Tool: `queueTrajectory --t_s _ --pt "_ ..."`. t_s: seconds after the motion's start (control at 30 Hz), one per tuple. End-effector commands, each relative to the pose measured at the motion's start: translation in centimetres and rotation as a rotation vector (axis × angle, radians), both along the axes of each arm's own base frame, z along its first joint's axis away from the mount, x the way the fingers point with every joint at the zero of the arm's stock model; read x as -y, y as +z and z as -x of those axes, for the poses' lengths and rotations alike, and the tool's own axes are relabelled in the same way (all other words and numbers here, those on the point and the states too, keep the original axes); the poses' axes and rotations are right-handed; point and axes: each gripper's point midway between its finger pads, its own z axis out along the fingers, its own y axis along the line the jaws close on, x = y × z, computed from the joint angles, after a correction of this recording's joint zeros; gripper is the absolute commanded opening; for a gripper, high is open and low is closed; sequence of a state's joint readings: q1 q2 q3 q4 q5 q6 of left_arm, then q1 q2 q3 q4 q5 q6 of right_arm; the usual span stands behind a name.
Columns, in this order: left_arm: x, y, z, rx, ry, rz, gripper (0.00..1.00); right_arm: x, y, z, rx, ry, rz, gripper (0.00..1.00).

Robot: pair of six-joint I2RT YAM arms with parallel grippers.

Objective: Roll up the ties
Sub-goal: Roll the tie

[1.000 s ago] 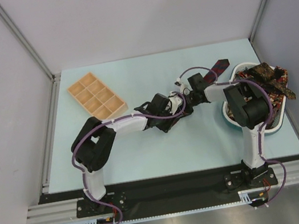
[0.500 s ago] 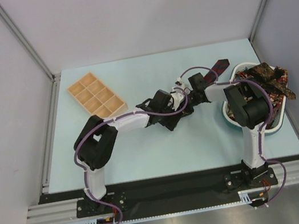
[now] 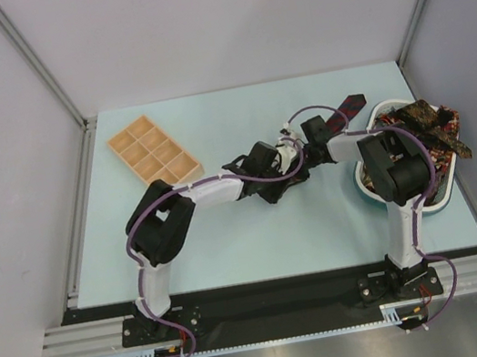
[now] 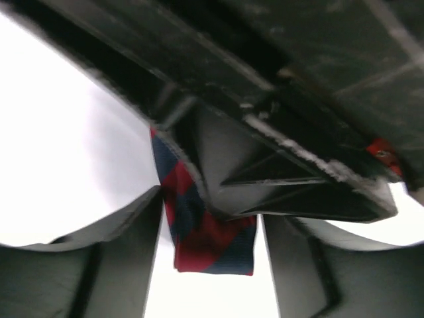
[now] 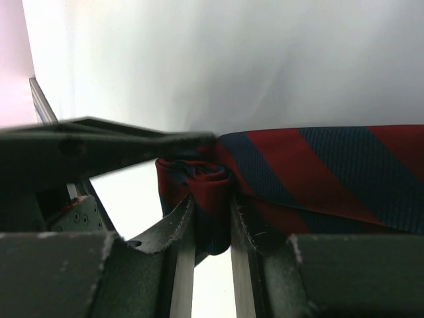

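Note:
A dark navy tie with red diagonal stripes [image 3: 348,107] lies on the table, running from near the basket toward the middle. In the right wrist view its end is wound into a small roll [image 5: 199,179], and my right gripper [image 5: 212,209] is shut on that roll. The flat length of the tie [image 5: 331,165] runs off to the right. My left gripper [image 4: 211,215] is open, with the striped tie end [image 4: 215,248] hanging between its fingers, apart from both. From above, the left gripper [image 3: 288,168] sits just below the right gripper [image 3: 300,149].
A white basket [image 3: 378,194] at the right holds a heap of other patterned ties [image 3: 429,131]. A wooden compartment tray [image 3: 153,150] lies at the back left. The right arm's elbow [image 3: 394,169] stands over the basket.
My left arm has stretched further right, bringing its gripper closer under the right gripper. The right arm and the tie have hardly moved.

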State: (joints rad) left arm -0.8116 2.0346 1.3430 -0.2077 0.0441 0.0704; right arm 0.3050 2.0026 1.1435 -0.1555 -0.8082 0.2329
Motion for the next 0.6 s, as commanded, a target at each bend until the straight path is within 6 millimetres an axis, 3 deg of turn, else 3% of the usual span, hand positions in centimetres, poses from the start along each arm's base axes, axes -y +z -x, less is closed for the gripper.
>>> queueTrajectory --t_s 0.0,0.03,0.1,0.3,0.57 --pt "0.3 -0.6 -0.6 0.009 -0.001 -0.018 0.57 1.4 -1.4 -0.8 0.029 -0.040 0.082 0.27" --pt "0.1 -0.6 -0.6 0.007 0.003 -0.027 0.51 1.5 -1.4 -0.9 0.032 -0.046 0.085 0.32" --pt "-0.3 -0.6 -0.6 0.011 0.011 -0.039 0.47 1.8 -1.3 -1.1 0.035 -0.063 0.082 0.38" --pt "-1.0 -0.7 0.1 0.009 0.017 -0.043 0.44 2.7 -0.5 -1.7 0.058 -0.114 0.063 0.44" --pt "-1.3 -1.1 0.4 -0.004 0.014 -0.060 0.42 3.9 1.1 -2.3 0.098 -0.182 0.034 0.45"
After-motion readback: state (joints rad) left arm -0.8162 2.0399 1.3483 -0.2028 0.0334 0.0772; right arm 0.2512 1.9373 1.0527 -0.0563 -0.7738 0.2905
